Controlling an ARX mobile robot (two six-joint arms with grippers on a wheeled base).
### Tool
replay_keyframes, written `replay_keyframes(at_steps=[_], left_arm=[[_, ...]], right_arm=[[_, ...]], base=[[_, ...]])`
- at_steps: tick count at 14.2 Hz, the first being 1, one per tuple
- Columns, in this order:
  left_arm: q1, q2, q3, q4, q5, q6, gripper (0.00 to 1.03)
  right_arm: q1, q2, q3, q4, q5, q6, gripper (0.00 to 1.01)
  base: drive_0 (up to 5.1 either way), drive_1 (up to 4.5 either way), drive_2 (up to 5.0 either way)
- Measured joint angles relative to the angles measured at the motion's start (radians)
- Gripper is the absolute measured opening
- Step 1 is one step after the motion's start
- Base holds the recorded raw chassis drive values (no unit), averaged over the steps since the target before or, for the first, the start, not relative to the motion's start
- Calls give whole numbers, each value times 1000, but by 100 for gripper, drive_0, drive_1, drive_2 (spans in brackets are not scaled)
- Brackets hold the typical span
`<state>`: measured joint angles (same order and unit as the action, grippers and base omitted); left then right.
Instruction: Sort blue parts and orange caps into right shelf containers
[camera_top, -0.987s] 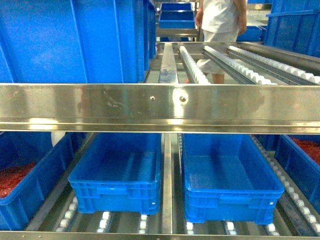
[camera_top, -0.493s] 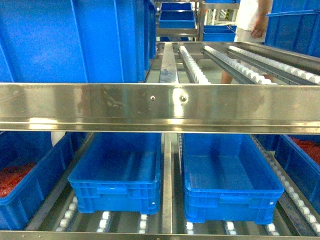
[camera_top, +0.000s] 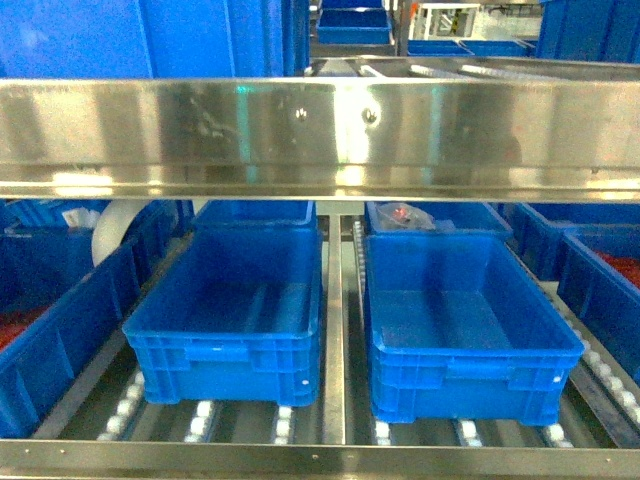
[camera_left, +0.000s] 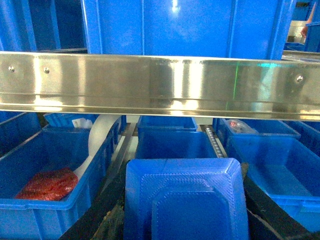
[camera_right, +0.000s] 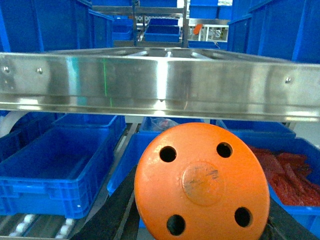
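The shelf (camera_top: 320, 135) fills the head view, its steel front lip running nine to three o'clock. Below it two blue crates (camera_top: 232, 318) (camera_top: 466, 330) sit side by side on white rollers (camera_top: 285, 425), one at seven o'clock, one at five. Left wrist view: the left gripper (camera_left: 186, 239) is clamped on a blue part (camera_left: 186, 200) at six o'clock. Right wrist view: the right gripper (camera_right: 197, 239) is closed around an orange cap (camera_right: 201, 181), four holes showing. Red bagged pieces (camera_left: 48, 184) lie in the far-left crate (camera_left: 30, 165).
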<state>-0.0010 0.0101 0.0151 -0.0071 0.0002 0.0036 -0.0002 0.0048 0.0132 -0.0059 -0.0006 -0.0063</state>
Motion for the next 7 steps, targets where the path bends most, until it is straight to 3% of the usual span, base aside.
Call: replay_keyframes(at_steps=[7], left_arm=[[0, 0, 0, 0, 0, 0, 43]], right_arm=[[0, 0, 0, -1, 0, 7, 44]], base=[[0, 0, 0]])
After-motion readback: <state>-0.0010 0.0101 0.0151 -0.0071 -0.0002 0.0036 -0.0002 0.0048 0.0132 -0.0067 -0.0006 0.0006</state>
